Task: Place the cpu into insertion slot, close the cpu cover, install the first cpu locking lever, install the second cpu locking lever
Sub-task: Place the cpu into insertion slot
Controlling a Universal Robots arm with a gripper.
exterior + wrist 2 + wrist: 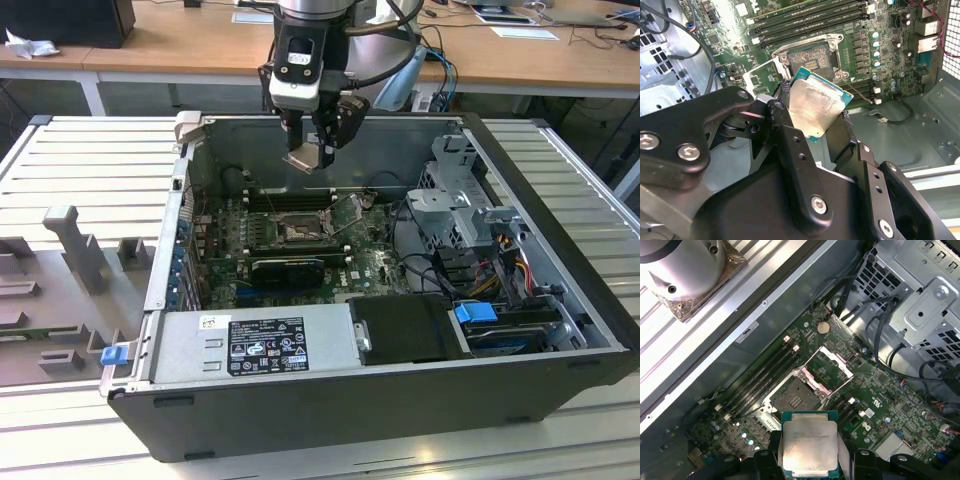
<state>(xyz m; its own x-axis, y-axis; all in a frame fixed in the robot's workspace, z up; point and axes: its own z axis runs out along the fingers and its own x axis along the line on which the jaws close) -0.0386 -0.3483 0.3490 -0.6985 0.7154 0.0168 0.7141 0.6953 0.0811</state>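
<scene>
My gripper (312, 152) hangs above the open computer case, shut on the cpu (304, 161), a flat square chip with a pale metal face. In both wrist views the cpu (809, 444) (816, 106) sits clamped by its edges between the black fingers (771, 452). The insertion slot (795, 398) (810, 59) (298, 231) lies uncovered on the green board, below the chip and apart from it. The cpu cover (828, 368) (761, 76) (347, 211), a thin silver frame, stands swung open beside the slot.
Long black memory sticks (760, 377) flank the slot. A metal drive cage (470, 205) with cables (500, 265) fills the case on the exterior view's right. The power supply (260, 340) runs along the front. Case walls (180, 200) enclose the board. Grey fixtures (70, 250) stand outside the case.
</scene>
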